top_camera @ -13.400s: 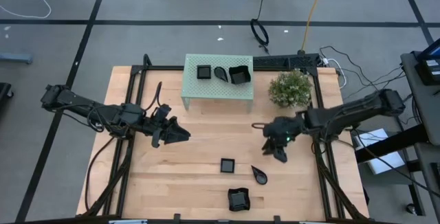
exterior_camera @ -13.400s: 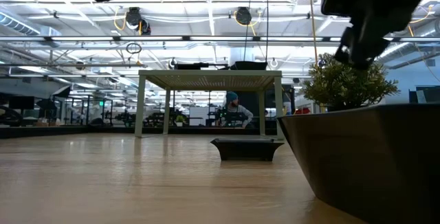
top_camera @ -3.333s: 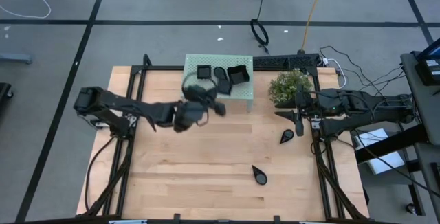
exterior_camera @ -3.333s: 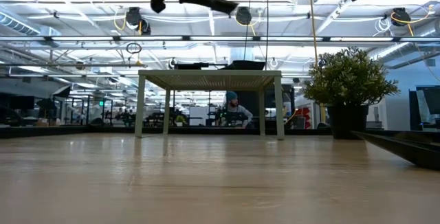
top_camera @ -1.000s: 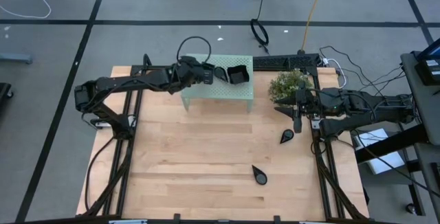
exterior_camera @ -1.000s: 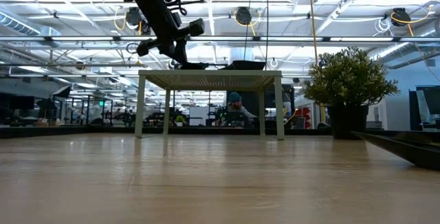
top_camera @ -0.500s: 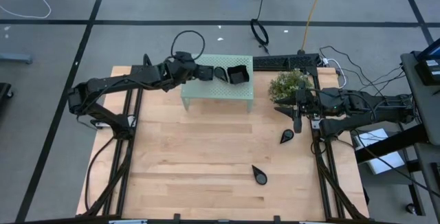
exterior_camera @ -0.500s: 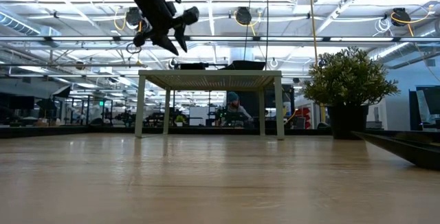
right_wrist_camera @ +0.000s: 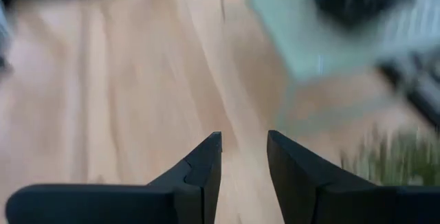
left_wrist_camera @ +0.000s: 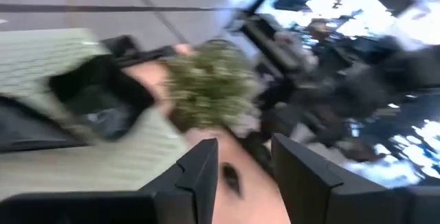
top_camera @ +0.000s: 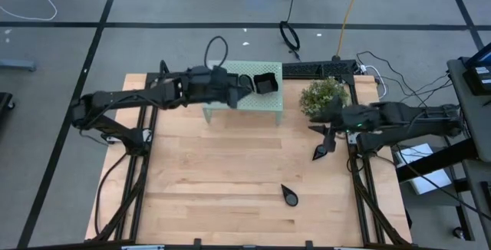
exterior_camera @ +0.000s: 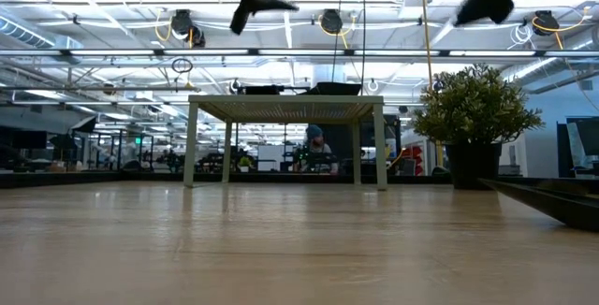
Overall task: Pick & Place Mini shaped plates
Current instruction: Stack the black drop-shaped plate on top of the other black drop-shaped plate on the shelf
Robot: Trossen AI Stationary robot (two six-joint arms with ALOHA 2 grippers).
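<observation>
A glossy black curved-rim square plate sits upper centre on the green stand. A black teardrop plate lies flat on the wood at lower centre. Another teardrop plate lies centre right, near the arm.

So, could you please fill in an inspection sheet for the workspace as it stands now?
Surface: wooden table, mostly bare.
Job's things: two teardrop plates on the table, one near the front, one by the right gripper; a curved-rim square plate on the mint-green stand.
Clutter: bushy plant at the right rear.
Grippers: left gripper over the stand, open, empty; right gripper above the table near the plant, open, empty.
Cables: a black loop by the left arm; leads on the floor behind the table.
Surroundings: grey floor; a person far behind the stand in the low view.
</observation>
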